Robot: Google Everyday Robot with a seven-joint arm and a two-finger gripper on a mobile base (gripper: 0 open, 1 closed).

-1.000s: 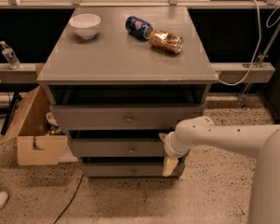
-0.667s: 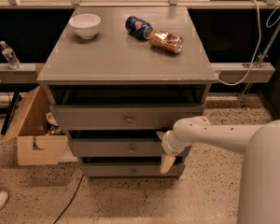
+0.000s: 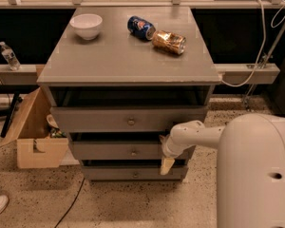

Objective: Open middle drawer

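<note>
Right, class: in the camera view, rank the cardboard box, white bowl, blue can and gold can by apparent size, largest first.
1. cardboard box
2. white bowl
3. blue can and gold can look about alike; I won't rank them.
The gripper is at the right end of the middle drawer front.

A speckled floor [image 3: 109,203] lies under a grey cabinet [image 3: 128,56], with a cardboard box [image 3: 35,151] at its left and a dark wall [image 3: 28,27] far behind.

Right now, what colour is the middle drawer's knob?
The knob is brass, camera view; the gripper is by the middle drawer's right end.
</note>
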